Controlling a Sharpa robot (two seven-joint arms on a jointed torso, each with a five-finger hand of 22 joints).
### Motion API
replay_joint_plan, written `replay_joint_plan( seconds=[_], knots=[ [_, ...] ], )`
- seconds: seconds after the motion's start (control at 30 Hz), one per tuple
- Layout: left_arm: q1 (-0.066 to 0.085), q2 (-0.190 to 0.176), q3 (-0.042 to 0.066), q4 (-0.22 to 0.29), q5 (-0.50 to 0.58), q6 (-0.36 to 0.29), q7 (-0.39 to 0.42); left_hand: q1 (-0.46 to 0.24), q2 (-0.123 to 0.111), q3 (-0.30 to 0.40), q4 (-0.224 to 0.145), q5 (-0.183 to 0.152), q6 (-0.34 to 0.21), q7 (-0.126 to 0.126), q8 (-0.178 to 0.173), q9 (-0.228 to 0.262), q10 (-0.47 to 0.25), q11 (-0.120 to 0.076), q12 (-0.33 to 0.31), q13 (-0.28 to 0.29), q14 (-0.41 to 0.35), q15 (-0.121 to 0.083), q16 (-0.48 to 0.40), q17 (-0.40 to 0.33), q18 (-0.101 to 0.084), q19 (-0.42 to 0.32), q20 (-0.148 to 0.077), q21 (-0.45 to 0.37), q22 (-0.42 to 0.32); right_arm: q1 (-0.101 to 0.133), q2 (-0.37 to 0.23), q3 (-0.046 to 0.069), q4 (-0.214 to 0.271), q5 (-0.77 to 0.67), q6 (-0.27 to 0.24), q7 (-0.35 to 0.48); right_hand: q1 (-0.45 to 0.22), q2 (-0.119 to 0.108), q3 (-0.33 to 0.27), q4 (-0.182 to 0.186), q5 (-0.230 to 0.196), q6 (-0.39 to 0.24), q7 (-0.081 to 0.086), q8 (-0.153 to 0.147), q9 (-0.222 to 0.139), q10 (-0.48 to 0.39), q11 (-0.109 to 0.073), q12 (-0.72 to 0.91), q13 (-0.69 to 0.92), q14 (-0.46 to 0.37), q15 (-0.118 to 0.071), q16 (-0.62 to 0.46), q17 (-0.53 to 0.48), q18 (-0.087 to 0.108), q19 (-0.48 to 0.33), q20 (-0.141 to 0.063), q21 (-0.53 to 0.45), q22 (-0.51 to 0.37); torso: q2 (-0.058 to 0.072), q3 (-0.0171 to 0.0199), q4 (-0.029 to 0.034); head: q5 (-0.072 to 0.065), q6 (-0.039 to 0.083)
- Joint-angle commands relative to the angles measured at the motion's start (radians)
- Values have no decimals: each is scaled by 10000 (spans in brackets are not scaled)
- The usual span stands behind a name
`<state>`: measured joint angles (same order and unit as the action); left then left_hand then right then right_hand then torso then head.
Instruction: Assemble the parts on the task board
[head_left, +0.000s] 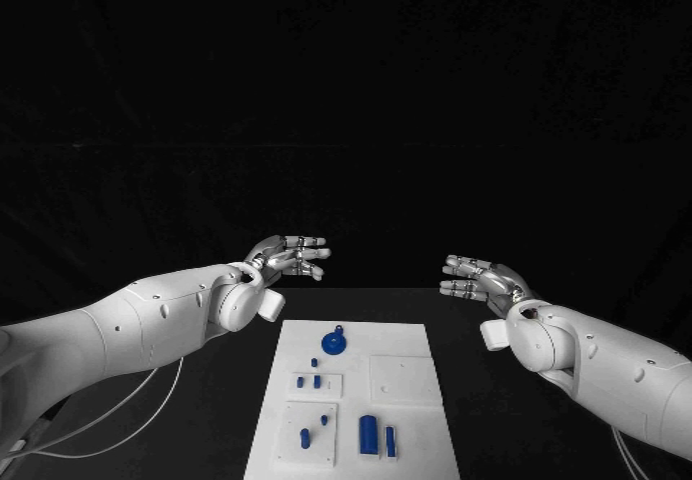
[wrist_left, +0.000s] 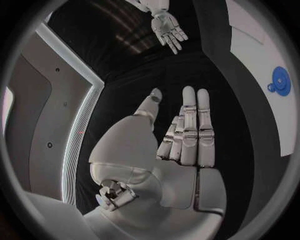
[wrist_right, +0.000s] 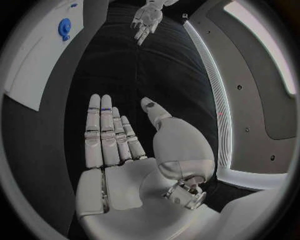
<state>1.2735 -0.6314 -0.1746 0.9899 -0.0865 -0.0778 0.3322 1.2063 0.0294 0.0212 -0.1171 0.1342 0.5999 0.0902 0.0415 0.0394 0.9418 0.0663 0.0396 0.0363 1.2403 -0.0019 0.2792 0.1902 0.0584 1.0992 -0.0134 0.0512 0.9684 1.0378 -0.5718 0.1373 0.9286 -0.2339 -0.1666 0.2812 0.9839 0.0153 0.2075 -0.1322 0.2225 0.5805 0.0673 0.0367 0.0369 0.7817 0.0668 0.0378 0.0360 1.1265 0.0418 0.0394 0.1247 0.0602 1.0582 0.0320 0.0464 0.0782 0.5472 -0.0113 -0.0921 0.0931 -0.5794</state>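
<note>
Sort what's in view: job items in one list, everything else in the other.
Job: task board; round blue part; two small blue parts; single small blue part; two tall blue parts; left hand; right hand, both empty.

Other: black table.

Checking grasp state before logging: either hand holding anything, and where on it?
Nothing is held. The left hand and right hand hover beyond the task board, fingers extended and empty. The blue parts lie on the board.
</note>
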Motion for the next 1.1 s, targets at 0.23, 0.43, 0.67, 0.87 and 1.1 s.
replay_joint_plan(
  seconds=[0.23, 0.43, 0.67, 0.87, 1.1],
  knots=[
    [-451, -293, 361, 1193, 168, -1438, 401, -12063, -294, -212, 1171, -1342, -5999, -902, -415, -394, -9418, -663, -396, -363, -12403, 19, -2792, -1902, -584, -10992, 134, -512, -9684, 27, -449, -292, 1412, 510, -1337, 543, -9839, -153, -2075, 1322, -2225, -5805, -673, -367, -369, -7817, -668, -378, -360, -11265, -418, -394, -1247, -602, -10582, -320, -464, -782, -23, 79, 649, -655, -143],
    [-1019, -673, 802, 2659, 390, -3183, 871, -12063, -294, -212, 1171, -1342, -5999, -902, -415, -394, -9418, -663, -396, -363, -12403, 19, -2792, -1902, -584, -10992, 134, -512, -9684, 60, -1019, -669, 3156, 1148, -2975, 1186, -9839, -153, -2075, 1322, -2225, -5805, -673, -367, -369, -7817, -668, -378, -360, -11265, -418, -394, -1247, -602, -10582, -320, -464, -782, -30, 112, 911, -920, -204],
    [-1707, -1133, 1336, 4437, 659, -5299, 1441, -12063, -294, -212, 1171, -1342, -5999, -902, -415, -394, -9418, -663, -396, -363, -12403, 19, -2792, -1902, -584, -10992, 134, -512, -9684, 98, -1672, -1101, 5156, 1879, -4853, 1924, -9839, -153, -2075, 1322, -2225, -5805, -673, -367, -369, -7817, -668, -378, -360, -11265, -418, -394, -1247, -602, -10582, -320, -464, -782, -30, 113, 921, -931, -206],
    [-2109, -1401, 1647, 5474, 816, -6533, 1773, -12063, -294, -212, 1171, -1342, -5999, -902, -415, -394, -9418, -663, -396, -363, -12403, 19, -2792, -1902, -584, -10992, 134, -512, -9684, 118, -2010, -1325, 6191, 2257, -5825, 2306, -9839, -153, -2075, 1322, -2225, -5805, -673, -367, -369, -7817, -668, -378, -360, -11265, -418, -394, -1247, -602, -10582, -320, -464, -782, -30, 113, 921, -931, -206],
    [-2235, -1486, 1746, 5801, 865, -6922, 1878, -12063, -294, -212, 1171, -1342, -5999, -902, -415, -394, -9418, -663, -396, -363, -12403, 19, -2792, -1902, -584, -10992, 134, -512, -9684, 122, -2082, -1373, 6414, 2339, -6034, 2388, -9839, -153, -2075, 1322, -2225, -5805, -673, -367, -369, -7817, -668, -378, -360, -11265, -418, -394, -1247, -602, -10582, -320, -464, -782, -30, 113, 921, -931, -206]
  ],
)
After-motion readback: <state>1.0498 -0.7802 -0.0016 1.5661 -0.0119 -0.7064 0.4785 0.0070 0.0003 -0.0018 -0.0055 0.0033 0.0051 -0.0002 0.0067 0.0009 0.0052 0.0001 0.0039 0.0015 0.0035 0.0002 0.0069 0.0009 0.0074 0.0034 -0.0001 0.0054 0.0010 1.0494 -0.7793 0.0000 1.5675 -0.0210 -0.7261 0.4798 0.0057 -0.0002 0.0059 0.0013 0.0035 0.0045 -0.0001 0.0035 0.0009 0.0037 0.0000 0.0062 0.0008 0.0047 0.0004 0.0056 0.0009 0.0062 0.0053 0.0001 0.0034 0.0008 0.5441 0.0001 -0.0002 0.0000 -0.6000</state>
